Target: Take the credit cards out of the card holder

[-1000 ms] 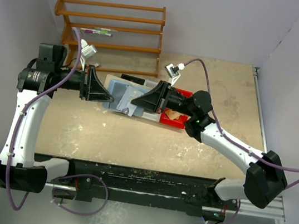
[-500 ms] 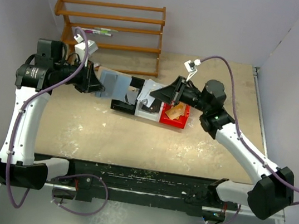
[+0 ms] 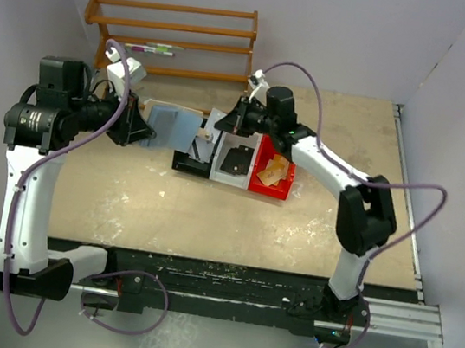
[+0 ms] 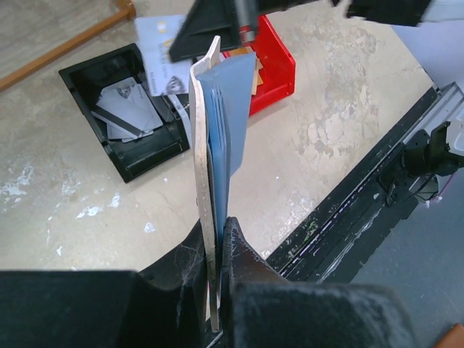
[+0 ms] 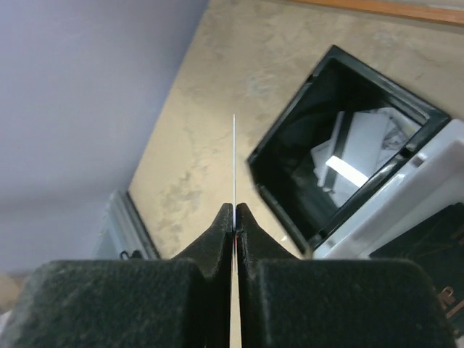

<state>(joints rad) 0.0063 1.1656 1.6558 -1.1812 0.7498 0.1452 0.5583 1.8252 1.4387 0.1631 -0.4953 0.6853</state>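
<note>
card holder (image 4: 217, 145) was pinched edge-on in the left gripper (image 4: 215, 239), left of the black bin (image 4: 152, 156), long axis pointing past its far rim. right gripper (image 5: 234, 212) was clamped on one credit card (image 5: 234, 159) near that rim, so the right arm was the nearer one for the drop.

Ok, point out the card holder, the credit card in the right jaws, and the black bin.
card holder (image 4: 220, 156), left wrist view, blue sleeves.
credit card (image 4: 154, 43), left wrist view, printed face.
black bin (image 4: 156, 154), left wrist view, near wall.
</note>
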